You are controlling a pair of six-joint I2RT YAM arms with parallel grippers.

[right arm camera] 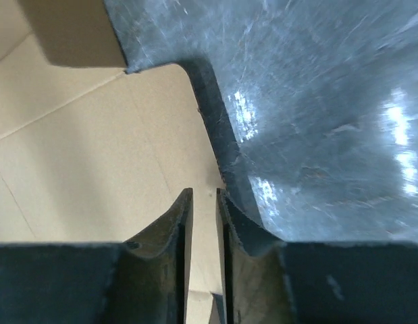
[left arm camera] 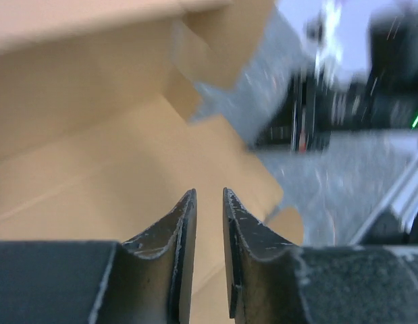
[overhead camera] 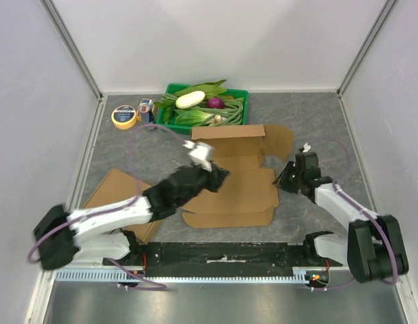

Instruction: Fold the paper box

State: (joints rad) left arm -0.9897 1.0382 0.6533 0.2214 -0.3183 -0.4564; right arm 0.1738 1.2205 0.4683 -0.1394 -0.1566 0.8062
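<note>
The brown paper box [overhead camera: 239, 192] lies unfolded in the middle of the table, and its far panel [overhead camera: 229, 132] is tilted up. My left gripper [overhead camera: 221, 177] hovers over the left part of the box. In the left wrist view the left gripper [left arm camera: 209, 193] shows a narrow gap with nothing in it, and the paper box [left arm camera: 94, 169] is below. My right gripper [overhead camera: 284, 177] is at the box's right edge. Seen from the right wrist, the right gripper [right arm camera: 203, 192] is slightly open above the rounded side flap [right arm camera: 127, 148] and grips nothing.
A second flat cardboard sheet [overhead camera: 113, 192] lies at the left under the left arm. A green tray [overhead camera: 171, 90] of vegetables stands at the back. Beside it are a yellow tape roll [overhead camera: 124, 117] and a small can [overhead camera: 146, 110]. Walls close in both sides.
</note>
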